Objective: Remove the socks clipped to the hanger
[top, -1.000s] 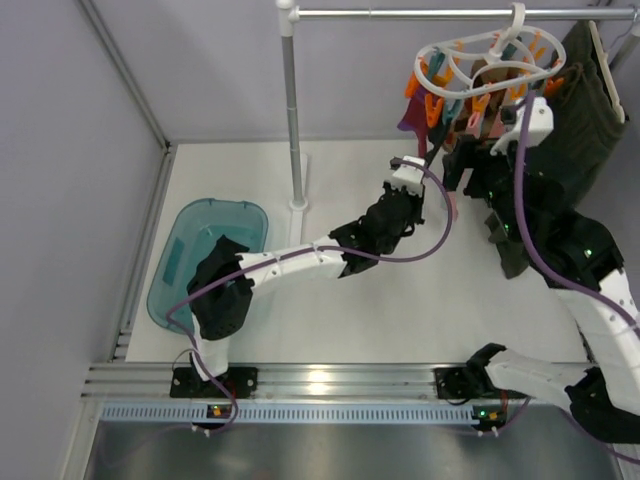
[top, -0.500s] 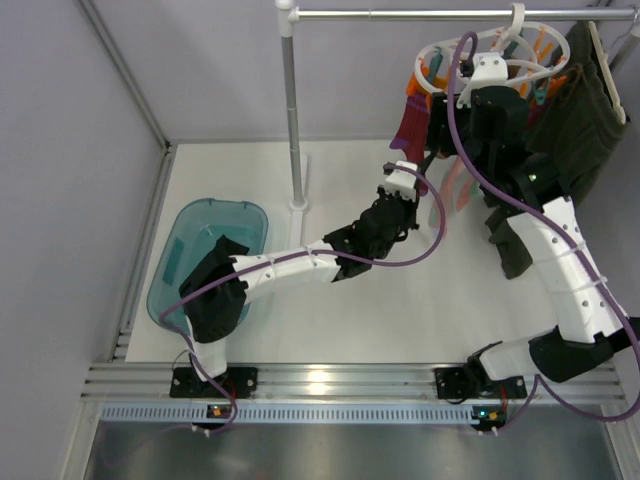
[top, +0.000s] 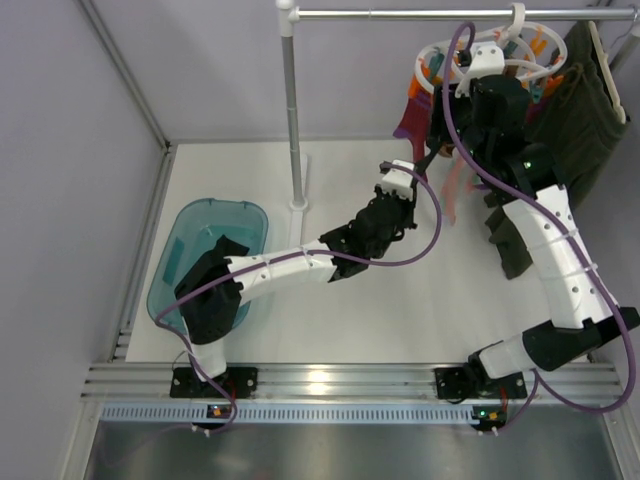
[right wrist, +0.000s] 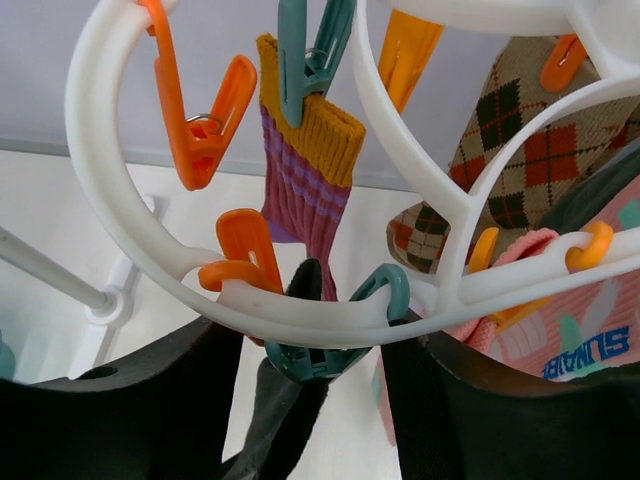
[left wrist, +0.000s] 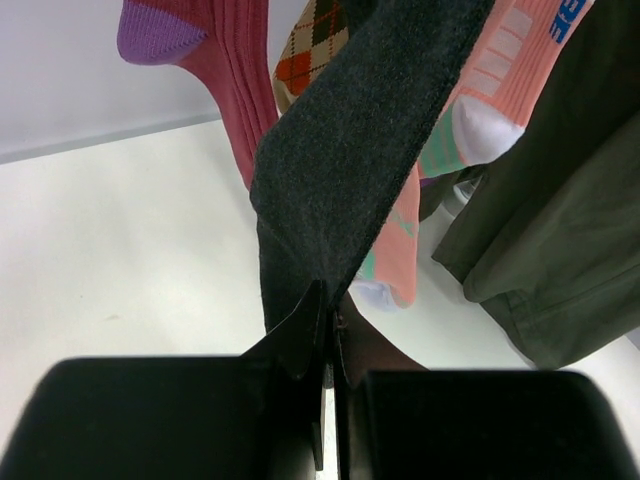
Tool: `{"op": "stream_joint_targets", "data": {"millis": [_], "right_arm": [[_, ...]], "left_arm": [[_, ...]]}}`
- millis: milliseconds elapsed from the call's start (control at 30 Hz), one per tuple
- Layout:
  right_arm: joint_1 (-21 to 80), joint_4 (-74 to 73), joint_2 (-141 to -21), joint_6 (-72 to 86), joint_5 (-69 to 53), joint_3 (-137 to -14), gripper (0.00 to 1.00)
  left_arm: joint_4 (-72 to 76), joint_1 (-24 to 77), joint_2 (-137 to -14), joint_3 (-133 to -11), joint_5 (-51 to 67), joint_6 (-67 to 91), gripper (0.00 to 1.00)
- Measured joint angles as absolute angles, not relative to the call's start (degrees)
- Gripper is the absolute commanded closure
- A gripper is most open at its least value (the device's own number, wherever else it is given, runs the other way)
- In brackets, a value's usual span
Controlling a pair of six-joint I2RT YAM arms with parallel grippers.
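— Socks (left wrist: 215,70): where, and lying how?
— On your hanger (right wrist: 300,315), back right on the rail (top: 400,13), hanging lengthwise down. The black sock (left wrist: 350,150) runs slanting from its teal clothespin (right wrist: 330,350) to your left gripper (left wrist: 328,320), clenched on its low end. Your right gripper (right wrist: 315,400) straddles that clothespin, jaws apart.

Under the hanger (right wrist: 300,312) the socks (left wrist: 360,130) hang packed together, touching, with the olive garment (left wrist: 560,240) closing off their right side. The white ring and its clips (right wrist: 240,250) cross directly ahead of the right arm's fingers (right wrist: 480,415), leaving only narrow gaps between the spokes. Open worktop (top: 400,320) lies below and left of the socks, as far as the upright pole (top: 292,110) and the basin (top: 235,215) beyond it.
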State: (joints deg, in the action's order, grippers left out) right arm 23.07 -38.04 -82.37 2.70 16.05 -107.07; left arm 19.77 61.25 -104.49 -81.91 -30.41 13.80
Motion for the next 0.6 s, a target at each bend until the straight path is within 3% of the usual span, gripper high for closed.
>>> {"op": "stream_joint_targets", "data": {"millis": [100, 233, 500, 600], "right_arm": [[23.07, -36.86, -82.54, 2.57, 15.49, -107.07, 0.57], [23.07, -35.59, -82.54, 2.48, 15.05, -107.07, 0.78], [23.05, -34.15, -82.54, 2.85, 14.41, -107.00, 0.78], [23.03, -33.47, -82.54, 3.42, 13.17, -106.89, 0.66]], "left_arm": [[19.77, 61.21, -104.47, -81.82, -30.30, 13.87, 1.00], [19.81, 61.06, -104.18, -81.14, -29.95, 13.91, 1.00], [19.70, 58.92, -98.91, -72.34, -29.65, 17.21, 1.00], [18.98, 57.34, -93.25, -64.97, -31.31, 19.49, 1.00]]}}
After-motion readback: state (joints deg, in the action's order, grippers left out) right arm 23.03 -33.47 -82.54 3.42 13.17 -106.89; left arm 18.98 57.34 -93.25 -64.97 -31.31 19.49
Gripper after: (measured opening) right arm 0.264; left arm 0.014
